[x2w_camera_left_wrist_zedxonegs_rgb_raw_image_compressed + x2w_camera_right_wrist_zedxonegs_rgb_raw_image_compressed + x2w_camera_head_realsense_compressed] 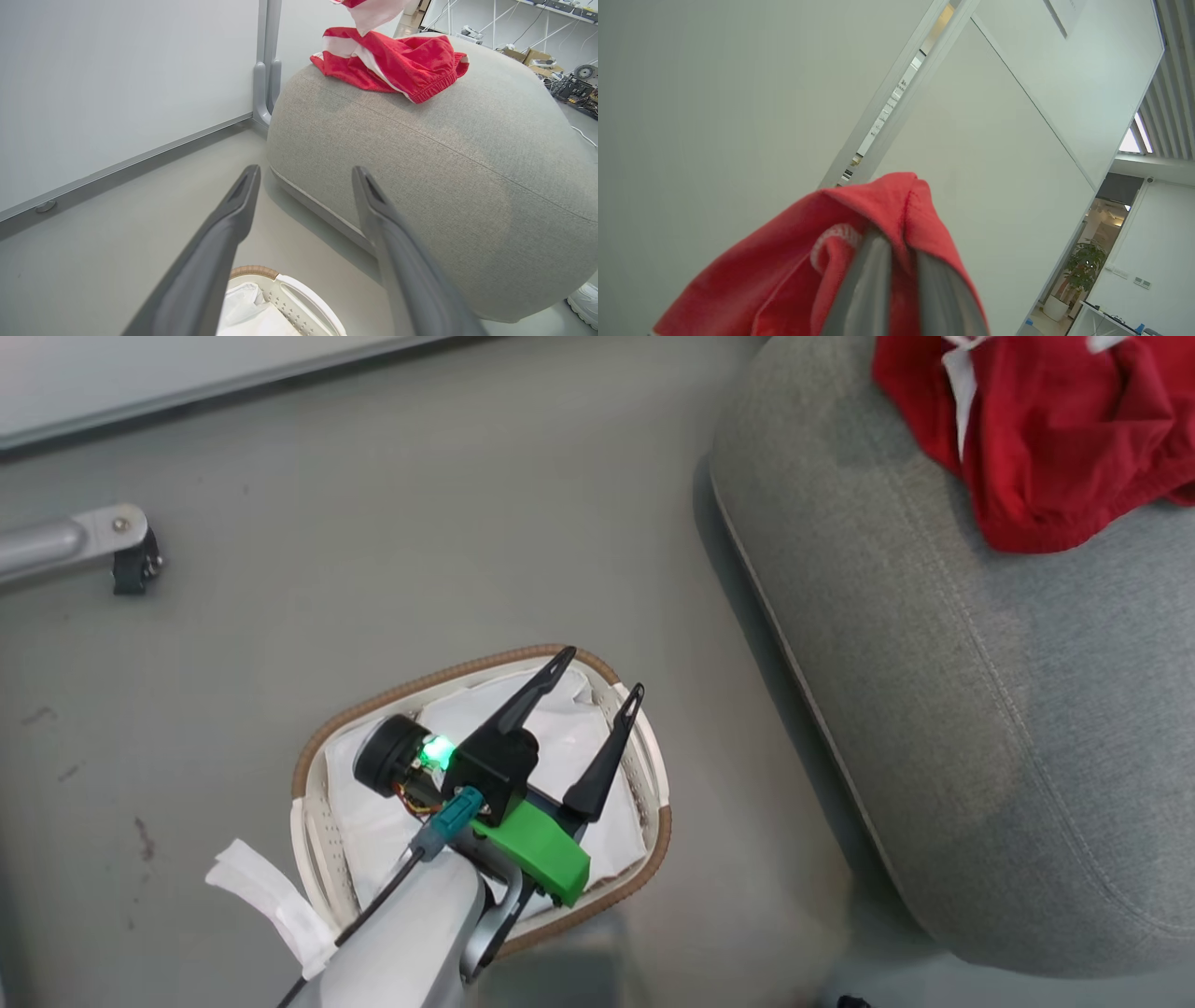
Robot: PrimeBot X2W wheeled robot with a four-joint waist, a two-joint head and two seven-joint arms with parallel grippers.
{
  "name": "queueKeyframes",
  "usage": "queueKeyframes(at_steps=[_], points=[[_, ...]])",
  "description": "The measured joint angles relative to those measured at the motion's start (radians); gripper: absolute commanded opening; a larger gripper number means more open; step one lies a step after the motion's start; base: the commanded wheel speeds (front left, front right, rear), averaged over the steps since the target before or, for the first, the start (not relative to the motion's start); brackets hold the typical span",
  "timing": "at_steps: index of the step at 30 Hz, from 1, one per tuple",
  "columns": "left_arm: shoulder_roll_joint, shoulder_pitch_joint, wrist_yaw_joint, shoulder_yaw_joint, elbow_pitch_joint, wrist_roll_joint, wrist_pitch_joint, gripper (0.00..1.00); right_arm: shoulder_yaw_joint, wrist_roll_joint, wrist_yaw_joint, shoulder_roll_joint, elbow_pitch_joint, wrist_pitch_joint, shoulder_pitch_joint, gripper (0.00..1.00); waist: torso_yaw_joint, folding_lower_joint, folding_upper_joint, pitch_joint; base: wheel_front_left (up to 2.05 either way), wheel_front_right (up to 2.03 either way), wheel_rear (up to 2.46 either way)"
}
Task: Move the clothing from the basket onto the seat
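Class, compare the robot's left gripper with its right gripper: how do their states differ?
The left gripper is open and empty; the right gripper is shut on a red garment. The left gripper hangs above the basket; the right gripper faces a white wall. Both are two-fingered.

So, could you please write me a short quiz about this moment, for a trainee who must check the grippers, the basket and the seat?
1. True or false: the left gripper is shut.
2. What do you see inside the white basket? A. a white liner B. a red jersey C. a shoe
3. Fill in: the right gripper is shut on a red garment, and the red shorts lie on the grey ____.
Key: 1 false; 2 A; 3 seat.
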Motion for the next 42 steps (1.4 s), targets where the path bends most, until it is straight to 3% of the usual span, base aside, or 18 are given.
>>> queueKeyframes(at_steps=[4, 8, 22, 23, 25, 27, 42], points=[[0.014, -0.019, 0.0, 0.001, -0.01, 0.012, 0.0, 1.0, -0.036, 0.013, 0.0, -0.042, 0.046, 0.0, 0.019, 0.0, 0.001, 0.0, 0.0, 0.055, 0.0, 0.0, 0.0], [0.036, -0.039, 0.0, 0.002, -0.01, 0.03, 0.0, 1.0, -0.109, 0.029, 0.0, -0.037, 0.111, 0.0, 0.131, 0.0, -0.002, 0.0, 0.0, 0.111, 0.0, 0.0, 0.0], [0.074, -0.055, 0.0, 0.012, -0.009, 0.043, 0.0, 1.0, -0.252, -0.023, 0.0, 0.156, 0.241, 0.0, 0.417, 0.0, -0.04, 0.0, 0.0, 0.223, 0.0, 0.0, 0.0], [0.075, -0.055, 0.0, 0.013, -0.008, 0.044, 0.0, 1.0, -0.261, -0.025, 0.0, 0.166, 0.239, 0.0, 0.43, 0.07, -0.043, 0.0, 0.0, 0.223, 0.0, 0.0, 0.0], [0.076, -0.055, 0.0, 0.015, -0.004, 0.044, 0.0, 1.0, -0.276, -0.028, 0.0, 0.19, 0.233, 0.0, 0.462, 0.48, -0.048, 0.0, 0.0, 0.219, 0.0, 0.0, 0.0], [0.076, -0.055, 0.0, 0.018, -0.003, 0.044, 0.0, 1.0, -0.282, -0.025, 0.0, 0.215, 0.209, 0.0, 0.491, 1.0, -0.052, 0.0, 0.0, 0.214, 0.0, 0.0, 0.0], [0.044, -0.029, 0.0, 0.041, -0.006, 0.032, 0.0, 1.0, -0.285, -0.022, 0.0, 0.332, 0.035, 0.0, 0.726, 1.0, -0.081, -0.0001, 0.0, 0.117, 0.0, 0.0, 0.0]])
